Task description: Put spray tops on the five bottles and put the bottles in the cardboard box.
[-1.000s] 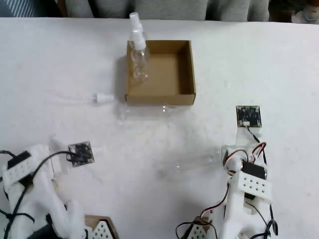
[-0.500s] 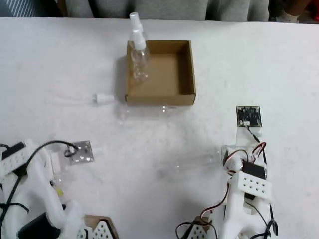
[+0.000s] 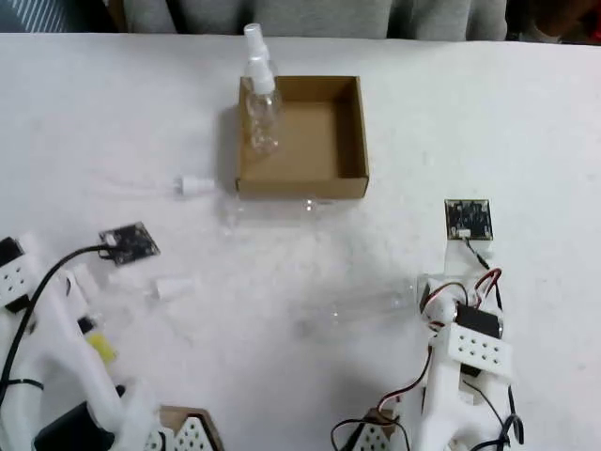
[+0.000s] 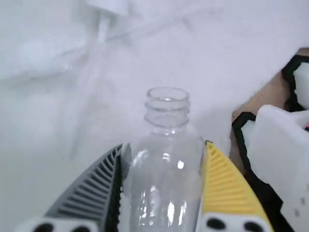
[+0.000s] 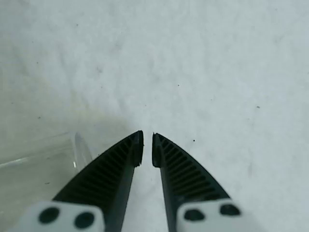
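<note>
Clear plastic is filling the jaws of the left gripper, which is pinching an uncapped bottle around its body just under the shoulder, with the threaded neck pointing away from the wrist. The bottle is looking empty, so I am judging it light, thin-walled and slick. It is likely to dent under a hard squeeze and to turn in the jaws while a top is being screwed on. The body below the shoulder, where the jaws are sitting now, is seeming the best place to hold it.

The left arm is crouching low over the near left corner of the counter. Just beyond the bottle's neck, a loose spray top is lying flat with its dip tube trailing.

The right gripper is hanging with its jaws pressed together on nothing, tips pointing down at the counter. It is sitting just beside the end of a second bare bottle, which is lying on its side toward the near right. The right arm is standing folded at the near edge.

Farther out, a third bare bottle is lying just beside the near wall of the cardboard box. Another spray top is lying near the box's left wall. Two capped bottles are sitting in the box's far left corner.
</note>
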